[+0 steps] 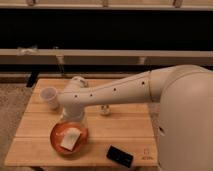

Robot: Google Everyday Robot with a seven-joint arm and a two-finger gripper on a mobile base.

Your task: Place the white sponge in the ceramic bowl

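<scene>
1. Starting at the near edge of the table [30, 150], I see a black flat rectangular device [120, 156] lying at the front right, its long axis slanting from upper left to lower right.
2. Left of it, also toward the front, sits the ceramic bowl [56, 136], orange-red and glossy, resting flat on the wood.
3. Inside that bowl lies the white sponge [70, 138]. It rests roughly in the middle of the dish, a little right of centre. Its long axis runs from lower left to upper right, so the far end points up toward the arm and the near end toward the front left rim. It looks tilted against the bowl's curved inside.
4. Directly above the far rim of the bowl I see the gripper [74, 119] at the end of the arm, just beyond the sponge's far end. I cannot tell from my view how its jaws stand, but it is clear of the sponge and not touching it.
5. Further back, a small pale object [104, 110] stands near the middle of the table, just below the forearm; I cannot tell what it is.
6. At the far left a small translucent whitish cup [49, 96] stands upright, well apart from the bowl.
7. The white arm [115, 92] crosses from the big rounded body at right down to the bowl at left.
8. Beyond the table runs a long pale rail [125, 55] against a dark background.
</scene>
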